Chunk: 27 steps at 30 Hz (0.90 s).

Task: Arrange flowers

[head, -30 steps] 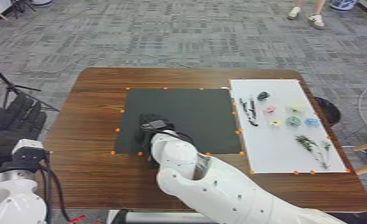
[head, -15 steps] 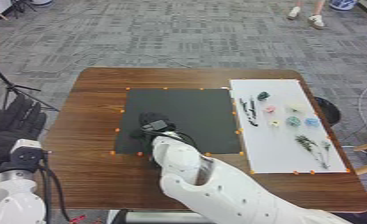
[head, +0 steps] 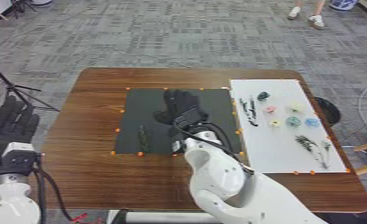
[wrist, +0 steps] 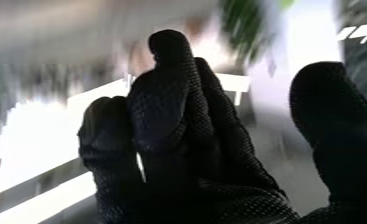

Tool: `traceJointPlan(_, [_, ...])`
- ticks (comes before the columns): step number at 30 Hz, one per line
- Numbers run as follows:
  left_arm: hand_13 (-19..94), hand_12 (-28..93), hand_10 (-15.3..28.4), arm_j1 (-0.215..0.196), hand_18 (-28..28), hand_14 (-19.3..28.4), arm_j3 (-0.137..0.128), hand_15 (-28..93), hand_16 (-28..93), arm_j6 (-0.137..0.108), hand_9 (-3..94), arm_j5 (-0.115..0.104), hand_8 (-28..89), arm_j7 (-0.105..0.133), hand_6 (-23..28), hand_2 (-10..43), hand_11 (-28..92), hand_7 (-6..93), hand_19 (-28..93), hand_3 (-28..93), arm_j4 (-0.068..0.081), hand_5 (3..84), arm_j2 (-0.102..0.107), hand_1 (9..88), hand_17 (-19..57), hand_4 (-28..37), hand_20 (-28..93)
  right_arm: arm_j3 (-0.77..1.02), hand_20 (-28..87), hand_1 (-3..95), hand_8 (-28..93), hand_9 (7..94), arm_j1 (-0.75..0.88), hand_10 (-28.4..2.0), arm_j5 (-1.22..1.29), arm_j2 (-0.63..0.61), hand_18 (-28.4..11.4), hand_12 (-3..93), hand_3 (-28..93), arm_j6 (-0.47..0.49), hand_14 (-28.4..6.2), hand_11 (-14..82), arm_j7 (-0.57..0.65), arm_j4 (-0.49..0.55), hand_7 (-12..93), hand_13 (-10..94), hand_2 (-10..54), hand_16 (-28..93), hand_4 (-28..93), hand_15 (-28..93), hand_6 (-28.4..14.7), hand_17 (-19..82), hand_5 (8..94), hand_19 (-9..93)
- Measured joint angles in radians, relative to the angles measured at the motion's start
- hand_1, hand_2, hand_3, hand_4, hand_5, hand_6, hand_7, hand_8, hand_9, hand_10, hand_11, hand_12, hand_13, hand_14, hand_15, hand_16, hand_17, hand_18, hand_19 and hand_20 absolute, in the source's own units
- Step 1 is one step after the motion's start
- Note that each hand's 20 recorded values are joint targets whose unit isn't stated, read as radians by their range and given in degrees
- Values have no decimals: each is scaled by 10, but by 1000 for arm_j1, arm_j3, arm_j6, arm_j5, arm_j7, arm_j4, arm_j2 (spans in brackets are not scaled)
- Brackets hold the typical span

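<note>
R hand [head: 185, 116] in black fabric glove is hanging over R part of black rectangular mat [head: 157, 100], fingers straight, thumb standing wide of them. Thin dark-green sprig [head: 143, 139] is lying on mat's L part, apart from hand. L hand [head: 2, 139], also black-gloved, is resting off brown wooden bench's [head: 95, 100] L side, fingers straight, spread. On white rectangular sheet [head: 273, 157], small pink flower [head: 269, 108], yellow flower [head: 274, 123] & blue flower [head: 312, 122] are lying nr leafy green stems [head: 306, 142].

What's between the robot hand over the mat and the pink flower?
In the head view, black-and-white items lie on the white sheet between the right robot hand and the flower.
</note>
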<state>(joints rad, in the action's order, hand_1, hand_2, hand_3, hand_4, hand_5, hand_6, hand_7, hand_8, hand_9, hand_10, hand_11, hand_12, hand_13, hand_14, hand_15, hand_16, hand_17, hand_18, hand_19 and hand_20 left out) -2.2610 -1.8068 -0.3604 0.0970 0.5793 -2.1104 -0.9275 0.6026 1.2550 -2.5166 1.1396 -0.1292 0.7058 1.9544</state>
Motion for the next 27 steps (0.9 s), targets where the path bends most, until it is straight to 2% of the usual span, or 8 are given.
traceJointPlan(2, [203,85,138,-13,107,123,-12,254,-45,4,283,0,-100,3,82,147,226,145,237,753,-3,410,-4,211,-52,-283,111,77,340,288,-70,647,53,-225,-44,-45,-284,204,764,-26,-164,233,-1,50,173,659,-85,338,-167,664,-118,419,568,932])
traceJointPlan(6, [201,86,138,-46,107,123,-37,254,-43,6,283,3,-99,10,82,147,225,144,237,753,-15,410,-7,211,-52,-283,112,224,338,290,-74,657,140,-220,-32,-142,-283,203,770,-28,-159,236,14,130,177,664,-95,326,-175,665,-111,421,586,932])
traceJointPlan(10, [200,86,138,-69,107,123,-51,255,-43,5,282,3,-99,18,83,148,225,145,238,751,-27,409,-10,212,-53,-283,112,329,337,288,-74,649,216,-222,-65,-252,-282,202,764,-80,-160,228,80,177,166,660,-95,328,-177,664,-113,415,583,932])
traceJointPlan(13, [195,87,137,-83,107,122,-63,256,-43,4,275,3,-99,24,83,150,226,145,238,751,-35,409,-12,211,-53,-283,113,446,334,286,-72,643,300,-221,-79,-322,-282,201,758,-72,-161,221,135,223,163,654,-95,329,-180,662,-112,408,584,930])
traceJointPlan(17, [194,86,137,-101,107,122,-76,257,-44,-7,273,-2,-99,40,83,150,228,145,239,752,-52,408,-14,211,-54,-283,113,653,331,291,-72,628,441,-221,-70,-396,-281,199,755,10,-163,210,170,290,156,642,-95,330,-191,661,-113,398,586,926])
traceJointPlan(21, [196,85,137,-119,107,122,-93,256,-45,-12,274,-2,-99,62,83,149,229,146,240,754,-62,408,-15,211,-53,-283,112,853,336,303,-72,609,589,-225,-14,-440,-283,197,739,98,-169,196,184,344,135,620,-95,331,-220,663,-115,384,583,918])
traceJointPlan(24, [197,85,136,-126,107,121,-94,256,-44,-14,275,-2,-99,76,83,149,230,148,238,754,-65,408,-15,212,-53,-283,112,1004,352,307,-70,598,711,-223,65,-447,-284,199,741,151,-170,191,197,385,123,609,-95,329,-267,667,-116,374,584,908])
traceJointPlan(27, [199,84,137,-126,107,122,-90,257,-44,-13,275,-1,-100,81,83,148,230,148,238,755,-66,408,-15,211,-53,-283,112,1127,358,315,-70,602,819,-218,129,-445,-284,203,727,217,-170,197,212,413,121,608,-95,331,-279,669,-112,371,593,903])
